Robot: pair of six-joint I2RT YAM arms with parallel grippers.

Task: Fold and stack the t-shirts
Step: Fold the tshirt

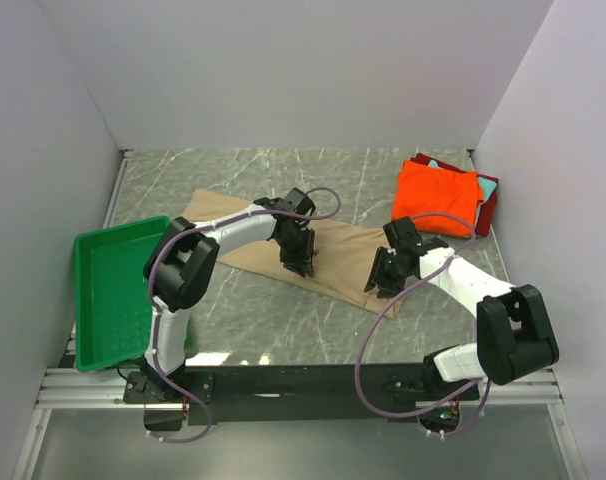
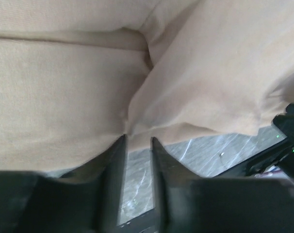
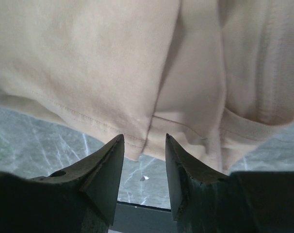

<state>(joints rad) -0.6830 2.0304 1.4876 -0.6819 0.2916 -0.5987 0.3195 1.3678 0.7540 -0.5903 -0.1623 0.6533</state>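
Observation:
A large tan t-shirt lies partly folded in a long strip across the middle of the table. My left gripper hangs over its near edge, jaws a narrow gap apart. In the left wrist view the tan cloth bunches just past the left gripper, and bare marble shows between the fingers. My right gripper stands open at the strip's right end. In the right wrist view the shirt's stitched hem lies just beyond the right gripper. An orange folded t-shirt tops a stack with a dark red one and a teal one.
A green plastic tray sits at the left edge of the table, half over the side. White walls close in the left, back and right. The stack stands in the far right corner. The marble tabletop shows in front of the tan shirt.

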